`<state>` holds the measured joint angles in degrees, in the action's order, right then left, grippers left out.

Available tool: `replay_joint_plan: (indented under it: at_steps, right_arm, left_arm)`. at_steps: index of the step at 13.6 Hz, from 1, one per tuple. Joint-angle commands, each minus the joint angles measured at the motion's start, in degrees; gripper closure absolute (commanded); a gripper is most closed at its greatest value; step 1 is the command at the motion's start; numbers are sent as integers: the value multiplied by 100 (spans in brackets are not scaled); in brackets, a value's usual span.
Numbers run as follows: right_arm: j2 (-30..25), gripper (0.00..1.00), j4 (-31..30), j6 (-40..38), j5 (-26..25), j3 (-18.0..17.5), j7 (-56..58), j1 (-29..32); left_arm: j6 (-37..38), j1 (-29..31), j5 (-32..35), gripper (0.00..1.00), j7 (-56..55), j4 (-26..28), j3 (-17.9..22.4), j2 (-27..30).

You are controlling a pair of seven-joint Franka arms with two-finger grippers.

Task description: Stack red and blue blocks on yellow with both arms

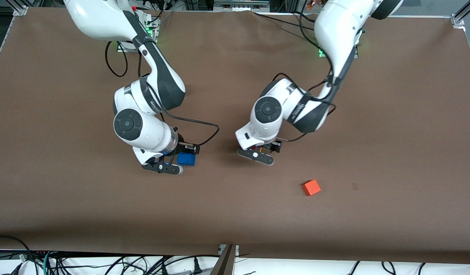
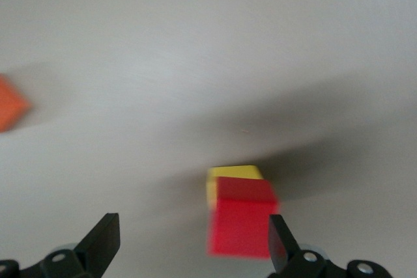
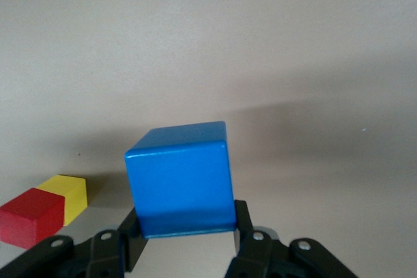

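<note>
The left gripper (image 2: 189,245) hangs with its black fingers spread apart over the small matte deep-red cube (image 2: 242,216), which sits on the small matte bright-yellow cube (image 2: 231,174) near the middle of the brown table (image 1: 391,133), apparently slightly askew, though the wrist view is blurred. The right gripper (image 3: 186,239) is clamped on the small matte bright-blue cube (image 3: 181,179), nearer the right arm's end. With red seemingly placed, blue is next: carry it over and lower it squarely onto red. A lighter orange-red cube (image 1: 311,187) lies toward the front edge.
</note>
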<state>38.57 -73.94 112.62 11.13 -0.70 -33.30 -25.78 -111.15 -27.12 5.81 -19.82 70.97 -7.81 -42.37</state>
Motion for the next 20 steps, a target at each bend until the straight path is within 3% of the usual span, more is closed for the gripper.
replay_joint_plan:
  at_steps: [1,4,7,9,18,20]
  right_arm:
    - [124,69,231,66,108,18,-421,-172]
    - [159,69,415,303,109,-149,-1412,-497]
    - [387,68,573,1031,100,-421,-2512,-813]
    - [650,68,722,1471,82,-422,-2961,-1181]
    - [950,68,890,1517,-559,-325,-3086,-1807]
    - [1020,68,881,1526,-717,-325,-3121,-1860]
  left_arm:
    - [997,566,52,0,-14,-907,-72,246]
    - [1105,1268,61,0,-14,-1015,-28,764]
    - [1122,2129,52,0,4,-1006,-37,1230]
    - [1166,2560,61,0,13,-998,-45,1372]
    - [2439,2975,61,0,92,-954,-81,1592]
    - [2555,3028,61,0,599,-971,-89,1601]
